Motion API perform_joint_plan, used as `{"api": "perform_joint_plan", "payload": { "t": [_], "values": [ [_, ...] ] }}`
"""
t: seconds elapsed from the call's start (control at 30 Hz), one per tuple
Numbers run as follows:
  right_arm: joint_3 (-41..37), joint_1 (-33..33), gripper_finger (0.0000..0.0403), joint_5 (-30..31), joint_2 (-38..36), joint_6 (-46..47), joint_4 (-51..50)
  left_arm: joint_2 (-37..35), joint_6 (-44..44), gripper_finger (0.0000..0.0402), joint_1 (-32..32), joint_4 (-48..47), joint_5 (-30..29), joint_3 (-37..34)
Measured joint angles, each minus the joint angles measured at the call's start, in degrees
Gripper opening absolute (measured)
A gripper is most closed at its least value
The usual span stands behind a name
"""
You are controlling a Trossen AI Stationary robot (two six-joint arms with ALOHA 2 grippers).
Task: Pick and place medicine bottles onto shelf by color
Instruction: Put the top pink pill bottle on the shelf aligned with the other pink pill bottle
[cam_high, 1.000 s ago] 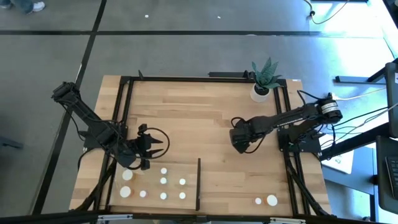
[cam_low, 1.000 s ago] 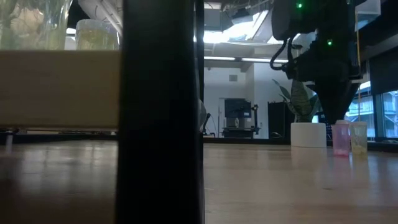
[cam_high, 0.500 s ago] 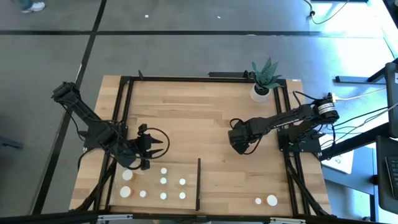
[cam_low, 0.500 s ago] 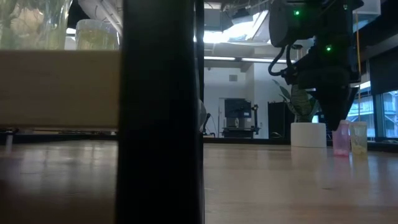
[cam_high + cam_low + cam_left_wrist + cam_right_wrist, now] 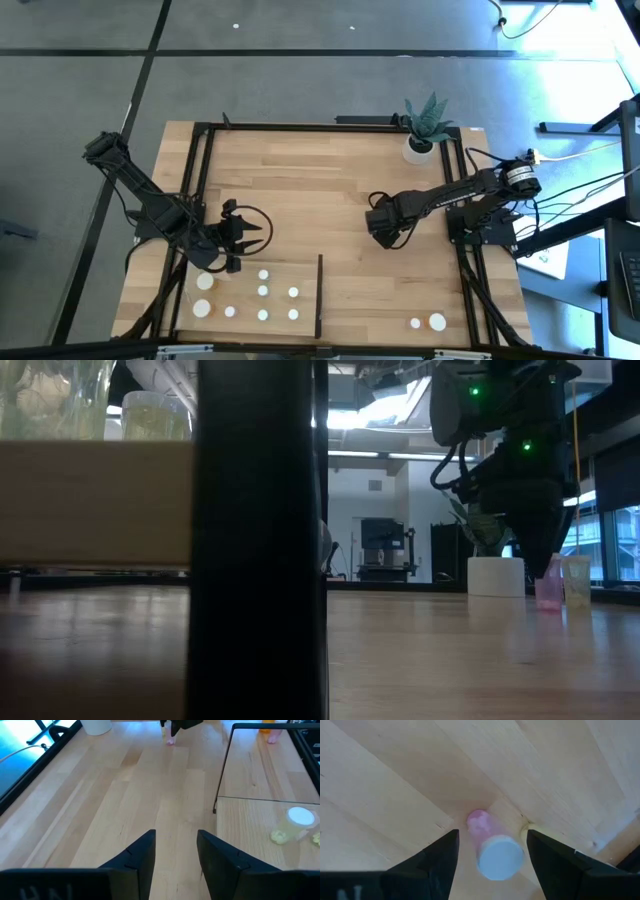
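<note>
Pink bottle (image 5: 492,842) is sitting between the right gripper (image 5: 385,228)'s part-open jaws, mid-right of the high view, not gripped yet. Left gripper (image 5: 240,232) is hanging partly open and empty by the shelf (image 5: 300,275). Roughly eight bottles are already shelved; two (image 5: 427,322) are waiting at lower right.

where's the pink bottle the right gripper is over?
The pink bottle stands on the bare table right of centre, directly under the open right gripper, below the plant in the high view.
</note>
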Motion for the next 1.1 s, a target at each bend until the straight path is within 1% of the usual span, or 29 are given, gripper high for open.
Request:
{"api": "perform_joint_plan", "payload": {
  "t": [0.2,0.3,0.6,0.7,0.93,1.1],
  "values": [
    [0.0,0.02,0.0234,0.74,0.0,0.13,0.0,0.0,0.02,0.0137,-0.01,-0.01,0.0,0.0],
    [0.0,0.02,0.0224,0.77,0.0,0.13,0.04,0.0,0.02,0.0136,0.0,-0.01,0.0,0.0],
    [0.0,0.02,0.0147,0.85,0.0,0.14,0.07,0.0,0.04,0.0136,-0.02,-0.01,0.0,0.0],
    [0.0,0.02,0.0129,0.87,0.0,0.24,0.09,0.0,0.04,0.0136,0.0,0.0,0.0,0.0],
    [0.52,0.02,0.0125,0.87,0.0,0.16,0.39,0.0,0.04,0.0135,0.0,0.0,0.0,0.0],
    [3.84,0.0,0.0125,0.98,0.0,-1.0,0.24,0.0,0.04,0.0137,0.0,-0.02,0.0,0.0]
  ]
}}
